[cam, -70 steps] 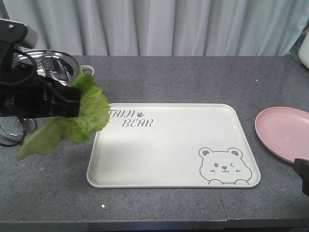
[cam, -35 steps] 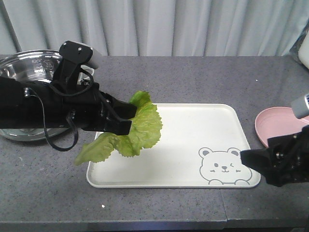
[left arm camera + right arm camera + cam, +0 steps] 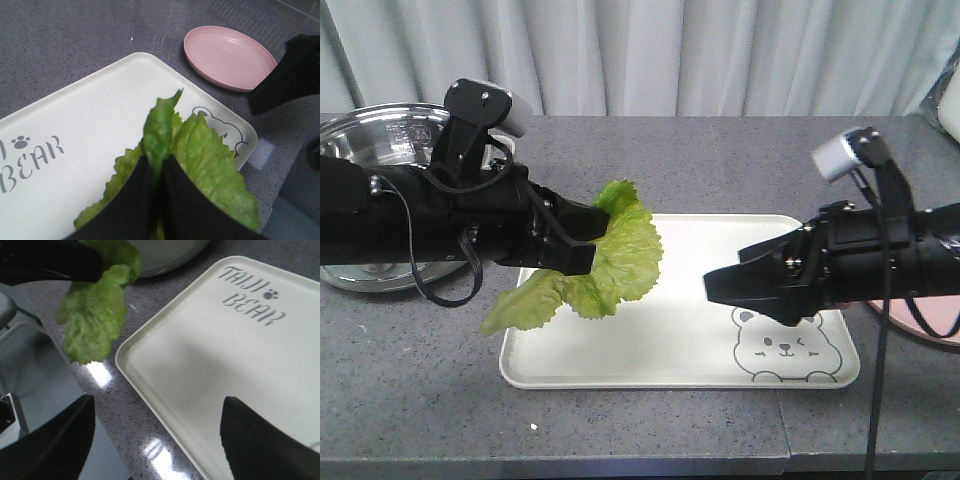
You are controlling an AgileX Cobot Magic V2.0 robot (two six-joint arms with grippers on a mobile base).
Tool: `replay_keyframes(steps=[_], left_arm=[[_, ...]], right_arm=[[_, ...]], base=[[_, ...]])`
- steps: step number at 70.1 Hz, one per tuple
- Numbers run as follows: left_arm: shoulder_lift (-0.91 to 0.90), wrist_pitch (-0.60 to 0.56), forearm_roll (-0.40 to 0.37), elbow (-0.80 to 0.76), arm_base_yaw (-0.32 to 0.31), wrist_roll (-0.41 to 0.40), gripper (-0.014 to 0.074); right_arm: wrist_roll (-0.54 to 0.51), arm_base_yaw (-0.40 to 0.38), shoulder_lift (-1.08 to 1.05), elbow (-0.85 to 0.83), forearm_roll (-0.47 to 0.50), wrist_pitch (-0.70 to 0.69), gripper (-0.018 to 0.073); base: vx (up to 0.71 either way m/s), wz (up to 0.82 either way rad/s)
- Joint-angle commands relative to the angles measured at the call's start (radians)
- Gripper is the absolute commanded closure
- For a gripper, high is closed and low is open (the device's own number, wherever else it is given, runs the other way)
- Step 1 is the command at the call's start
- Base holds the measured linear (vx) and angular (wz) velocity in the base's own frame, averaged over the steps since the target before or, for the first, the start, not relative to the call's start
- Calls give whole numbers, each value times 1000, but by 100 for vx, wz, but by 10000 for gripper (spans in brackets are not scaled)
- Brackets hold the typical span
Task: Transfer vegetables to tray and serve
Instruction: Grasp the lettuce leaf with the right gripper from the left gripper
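Tray (image 3: 670, 372) lies at the near edge of the counter, bear drawing (image 3: 778, 348) at its near R corner. R gripper (image 3: 718, 284) hovers high above the tray's R half, fingers spread wide, nothing btw them. L gripper (image 3: 155, 172) is pinched tight on the lettuce leaf (image 3: 615, 255) at its rib. The leaf hangs in the air over the tray's L end, one lobe drooping out past the rim.

Risks: if it lets go here, that lobe prob lands on the counter, not the tray. The limp leaf may also cling to a finger. Both arms crowd over one tray, so a knock or a snagged leaf is possible.

Surface: speckled grey counter (image 3: 420, 420) w/ a steel pot (image 3: 380, 135) far L and a pink plate (image 3: 227, 55) far R. Behind: pale pleated curtain (image 3: 670, 50).
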Motion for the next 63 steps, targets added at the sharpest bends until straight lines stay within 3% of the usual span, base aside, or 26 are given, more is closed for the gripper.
replay_keyframes(steps=[1, 10, 23, 35, 46, 55, 63], left_arm=[[-29, -36, -44, -27, -7, 2, 602], [-29, -33, -44, -27, -7, 2, 602], [-29, -26, -44, -27, -7, 2, 602], [-29, -7, -44, -27, -7, 2, 602], [-29, -5, -44, -27, -7, 2, 602], [-29, -5, -44, -27, -7, 2, 602], [-29, -5, -44, -27, -7, 2, 602]], right_arm=[[5, 60, 35, -80, 62, -5, 55], [22, 121, 122, -153, 79, 54, 55], [0, 133, 225, -213, 207, 179, 55], [-47, 144, 263, -214, 293, 182, 55], [-69, 177, 270, -214, 301, 160, 62], [-73, 178, 270, -214, 301, 154, 127], [-75, 178, 270, -214, 301, 128, 250]], base=[[0, 0], [0, 0], [0, 0], [0, 0], [0, 0], [0, 0], [0, 0]])
